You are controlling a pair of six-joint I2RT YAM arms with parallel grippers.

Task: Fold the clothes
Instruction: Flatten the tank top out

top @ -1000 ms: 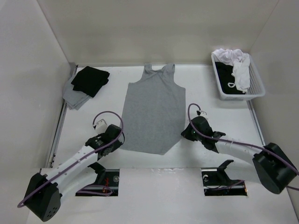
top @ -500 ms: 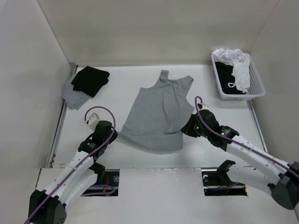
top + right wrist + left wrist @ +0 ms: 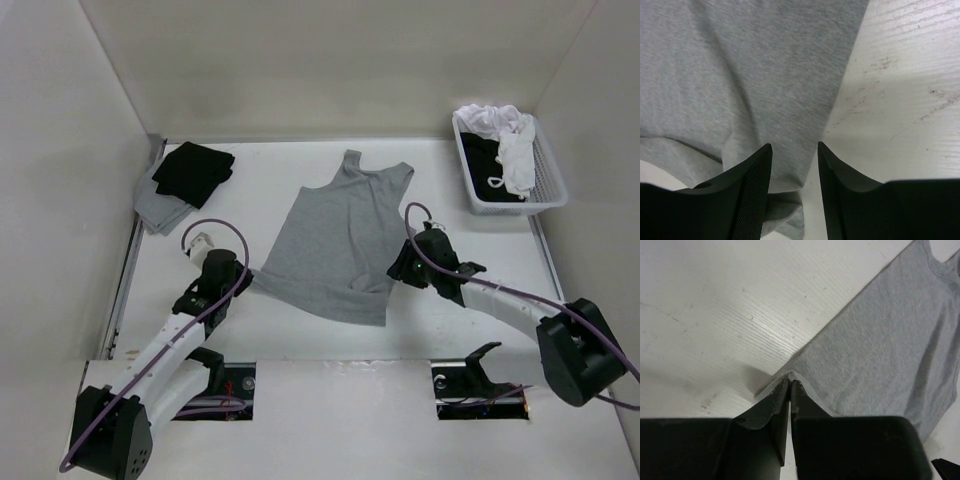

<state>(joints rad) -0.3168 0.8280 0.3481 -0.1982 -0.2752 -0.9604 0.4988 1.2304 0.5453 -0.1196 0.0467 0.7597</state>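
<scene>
The clothes, a heather-grey tank top [image 3: 335, 240], lie flat in the middle of the table, tilted with the straps toward the far right. My left gripper [image 3: 248, 275] is shut on the hem's near-left corner; in the left wrist view the closed fingertips [image 3: 790, 380] pinch a lifted fold of the grey knit [image 3: 890, 340]. My right gripper [image 3: 395, 268] stands open at the top's right side edge, a little above the hem's right corner. In the right wrist view its jaws [image 3: 795, 146] are spread apart over the rumpled edge of the cloth [image 3: 740, 75], gripping nothing.
A black garment [image 3: 193, 170] lies on a folded grey stack [image 3: 158, 210] at the far left. A white basket [image 3: 548, 190] with white and black garments stands at the far right. White walls close in three sides.
The tank top has swung from straight to tilted, its straps now further right. My right gripper has opened and let go of the hem. The left gripper still holds its corner.
</scene>
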